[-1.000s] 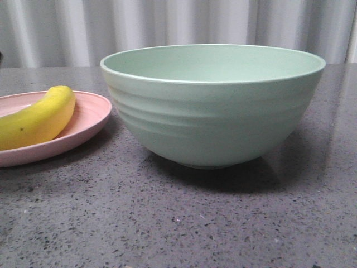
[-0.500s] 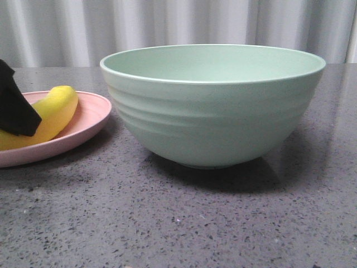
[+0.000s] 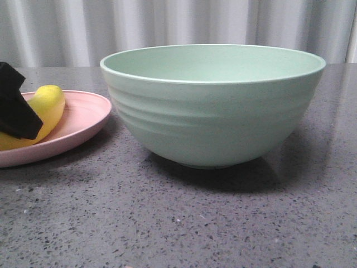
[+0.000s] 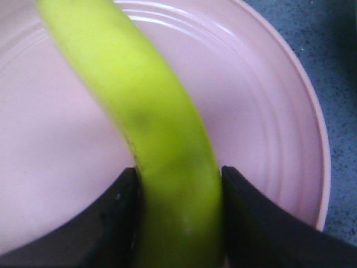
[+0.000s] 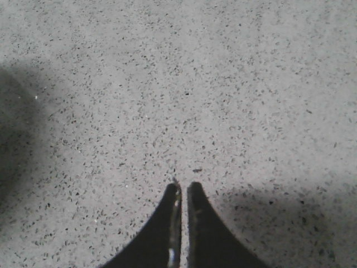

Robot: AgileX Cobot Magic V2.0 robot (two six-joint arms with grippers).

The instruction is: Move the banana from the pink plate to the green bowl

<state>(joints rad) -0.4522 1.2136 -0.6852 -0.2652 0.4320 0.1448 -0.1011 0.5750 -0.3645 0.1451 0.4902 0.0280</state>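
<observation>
The yellow banana (image 3: 46,106) lies on the pink plate (image 3: 83,120) at the left edge of the front view. My left gripper (image 3: 17,114) is a black shape over the banana's near part. In the left wrist view the banana (image 4: 150,117) runs between the two black fingers (image 4: 111,223), which press on both its sides over the plate (image 4: 268,123); the left gripper (image 4: 178,184) is shut on it. The large green bowl (image 3: 212,106) stands to the right of the plate, empty as far as I see. My right gripper (image 5: 183,187) is shut and empty above bare table.
The grey speckled table (image 3: 178,223) spreads in front of the plate and bowl. A pale curtain (image 3: 178,25) closes the back. The right wrist view shows only the speckled tabletop (image 5: 178,84) with a dark shadow at one side.
My left gripper came in from the left onto the banana and closed on it. The banana's far end has shifted left and its tip has risen slightly.
</observation>
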